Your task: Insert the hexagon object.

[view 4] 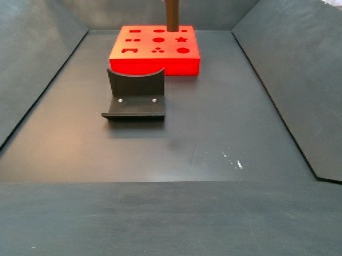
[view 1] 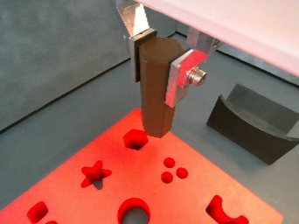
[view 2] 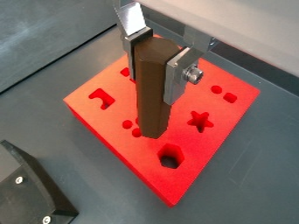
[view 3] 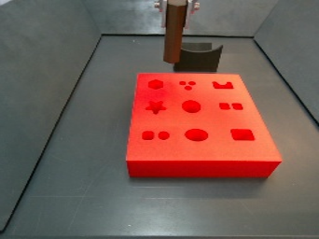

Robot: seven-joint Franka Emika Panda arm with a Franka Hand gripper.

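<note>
My gripper (view 1: 163,58) is shut on the hexagon object (view 1: 156,96), a long brown wooden peg, and holds it upright by its upper end. This also shows in a wrist view (view 2: 159,59). The peg hangs above the red block (view 1: 70,175), its lower end beside the hexagonal hole (view 1: 135,138) and not in it. In a wrist view the peg (view 2: 149,101) ends short of that hole (view 2: 170,158). In both side views the peg (view 3: 174,35) (view 4: 171,12) stands over the red block (view 3: 200,149) (view 4: 150,62), and the gripper (view 3: 177,4) is mostly cut off.
The dark fixture (view 3: 196,56) stands on the floor just beside the red block, also seen in a side view (view 4: 134,95) and in both wrist views (view 1: 251,120) (view 2: 30,188). The block has several other shaped holes, such as a star (view 2: 200,120). Grey walls enclose the floor.
</note>
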